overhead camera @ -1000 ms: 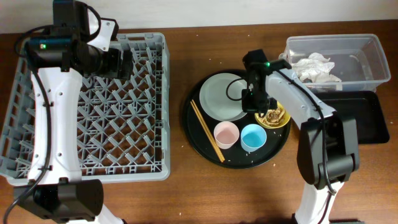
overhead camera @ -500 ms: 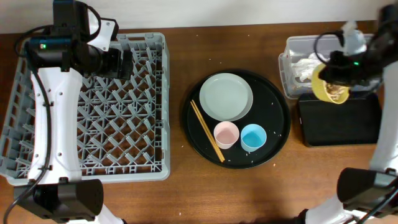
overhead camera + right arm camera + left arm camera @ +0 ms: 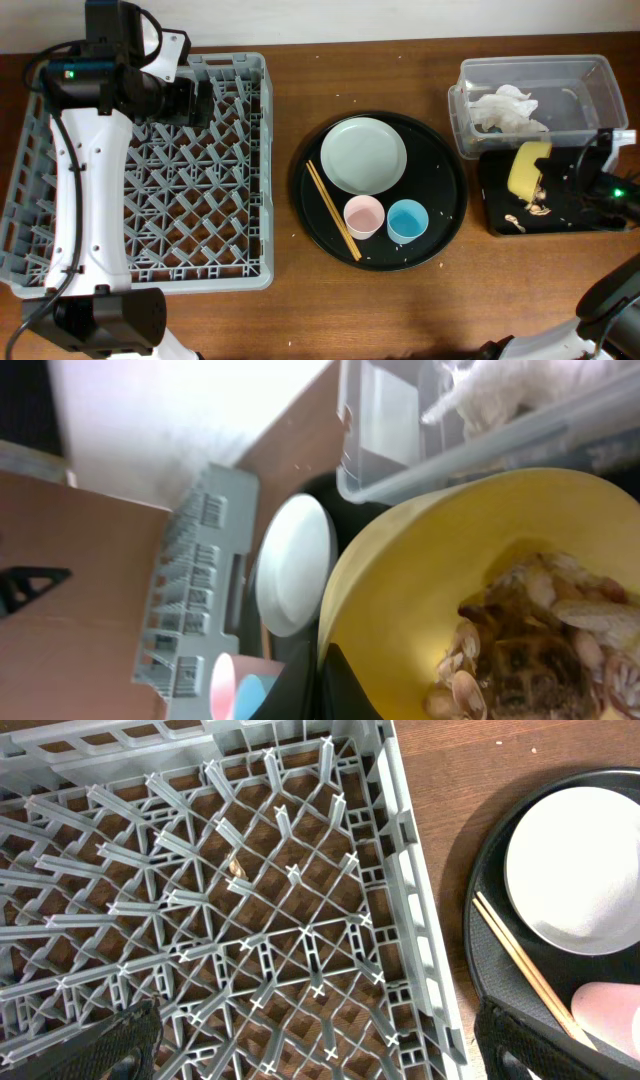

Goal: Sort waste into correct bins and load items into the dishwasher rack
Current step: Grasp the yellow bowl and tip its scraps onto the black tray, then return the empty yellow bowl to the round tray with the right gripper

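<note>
Held the yellow bowl (image 3: 527,168) clenched by its rim in the right gripper (image 3: 552,175), tipped on edge over the left part of the shallow black tray (image 3: 562,217); could not tell whether the bowl touched the tray floor. Saw, through the right wrist camera, brownish-tan food scraps (image 3: 530,635) heaped inside the tilted bowl, with a dark finger (image 3: 335,685) at the lower rim. Noted loose scraps (image 3: 530,208) lying on the black tray just beside the bowl. Found crumpled white tissues (image 3: 507,108) in the left half of the clear tub (image 3: 582,98), which sat against the black tray's far side. Found the left gripper (image 3: 320,1055) spread wide and empty above the dishwasher rack (image 3: 150,200), toward its far right corner, with the 2 fingertips (image 3: 125,1040) at the bottom corners of the wrist view and bare lattice between them. Spotted a small tan fleck (image 3: 237,868) among the pegs, too small to identify. Counted 3 dishes and 2 sticks on the round black tray (image 3: 443,190): the pale grey-green plate (image 3: 365,155) at the far side, the pink cup (image 3: 364,215) and light-blue cup (image 3: 407,220) upright side by side nearer the front, and the wooden chopsticks (image 3: 333,210) lying together on a diagonal at the left, just beside the pink cup and near the plate's edge.
</note>
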Controlling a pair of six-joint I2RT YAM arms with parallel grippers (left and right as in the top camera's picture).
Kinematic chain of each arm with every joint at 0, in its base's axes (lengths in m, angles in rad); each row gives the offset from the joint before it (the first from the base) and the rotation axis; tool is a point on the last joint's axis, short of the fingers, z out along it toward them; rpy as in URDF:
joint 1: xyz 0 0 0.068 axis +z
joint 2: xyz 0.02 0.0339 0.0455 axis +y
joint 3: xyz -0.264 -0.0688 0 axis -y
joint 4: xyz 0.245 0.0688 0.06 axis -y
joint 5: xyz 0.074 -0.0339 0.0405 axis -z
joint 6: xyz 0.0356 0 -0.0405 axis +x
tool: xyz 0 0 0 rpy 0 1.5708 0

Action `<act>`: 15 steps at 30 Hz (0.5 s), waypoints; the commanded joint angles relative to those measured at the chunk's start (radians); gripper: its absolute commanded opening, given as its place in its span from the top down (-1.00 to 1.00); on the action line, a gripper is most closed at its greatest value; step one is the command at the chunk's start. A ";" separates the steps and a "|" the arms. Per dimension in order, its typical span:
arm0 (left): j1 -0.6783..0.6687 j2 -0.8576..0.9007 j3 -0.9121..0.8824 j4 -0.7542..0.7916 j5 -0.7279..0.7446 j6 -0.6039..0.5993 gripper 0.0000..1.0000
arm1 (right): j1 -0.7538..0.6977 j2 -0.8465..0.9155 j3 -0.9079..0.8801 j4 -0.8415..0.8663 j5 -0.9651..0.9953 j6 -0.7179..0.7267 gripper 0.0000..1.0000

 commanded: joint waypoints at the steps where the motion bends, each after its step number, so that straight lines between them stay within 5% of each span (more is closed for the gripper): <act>1: 0.002 0.007 0.016 -0.002 -0.004 0.002 -0.98 | -0.051 -0.011 -0.005 0.023 -0.224 -0.019 0.92; 15: 0.002 0.007 0.016 -0.002 -0.004 0.002 -0.99 | -0.071 -0.011 -0.005 0.119 -0.365 -0.028 0.91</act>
